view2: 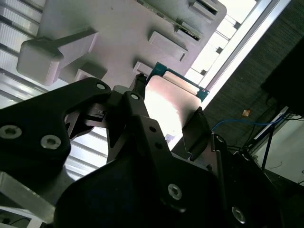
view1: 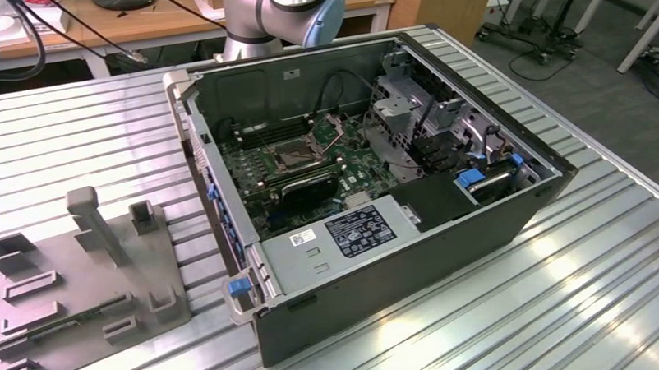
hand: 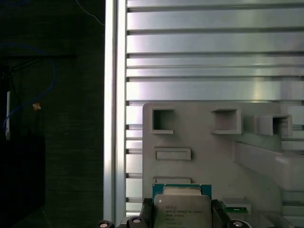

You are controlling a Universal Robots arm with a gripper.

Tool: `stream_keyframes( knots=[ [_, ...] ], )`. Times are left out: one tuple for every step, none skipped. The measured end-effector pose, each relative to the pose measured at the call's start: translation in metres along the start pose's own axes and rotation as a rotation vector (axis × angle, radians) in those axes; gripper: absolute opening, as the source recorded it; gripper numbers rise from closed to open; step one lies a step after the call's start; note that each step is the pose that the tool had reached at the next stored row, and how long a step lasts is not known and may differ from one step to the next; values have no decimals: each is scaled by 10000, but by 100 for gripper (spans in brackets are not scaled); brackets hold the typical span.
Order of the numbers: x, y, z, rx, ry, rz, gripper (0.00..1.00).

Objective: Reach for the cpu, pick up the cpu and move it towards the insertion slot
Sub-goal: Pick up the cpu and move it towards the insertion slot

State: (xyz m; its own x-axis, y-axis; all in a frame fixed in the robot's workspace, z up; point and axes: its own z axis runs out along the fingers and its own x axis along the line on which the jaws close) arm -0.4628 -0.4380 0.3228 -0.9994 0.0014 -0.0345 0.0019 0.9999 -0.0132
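You had the gripper's fingers pinching the cpu by two opposite edges over the grey fixture plate, well apart from the insertion slot; prob. light, thin, stiff, w/ a slick lid & fragile underside, so edges were the right hold.

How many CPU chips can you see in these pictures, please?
1. The cpu is gripped in the hand at the grey fixture plate, in both wrist views. Whether the insertion slot holds another is unclear.

silvery green-rimmed cpu, grey fixture plate
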Motion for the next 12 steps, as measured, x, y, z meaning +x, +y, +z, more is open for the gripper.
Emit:
stream_keyframes(
  knots=[
    [0, 0, -5, 0, 0, 0, 55],
    [-1, 0, -10, 0, -2, 0, 55],
    [-1, 0, -14, -1, -3, 0, 55],
    [-1, 0, -18, -1, -4, 0, 55],
    [-1, 0, -22, -1, -4, 0, 55],
    [-1, 0, -26, 0, -4, -1, 55],
    [-1, 0, -31, 0, -4, 0, 55],
    [-1, 0, -34, -1, -5, 0, 55],
    [-1, 0, -37, -1, -6, 0, 55],
    [-1, -1, -44, -1, -6, 0, 55],
    [-2, -1, -47, 0, -6, 0, 55],
    [-2, -1, -54, 0, -5, 0, 55]
  ],
)
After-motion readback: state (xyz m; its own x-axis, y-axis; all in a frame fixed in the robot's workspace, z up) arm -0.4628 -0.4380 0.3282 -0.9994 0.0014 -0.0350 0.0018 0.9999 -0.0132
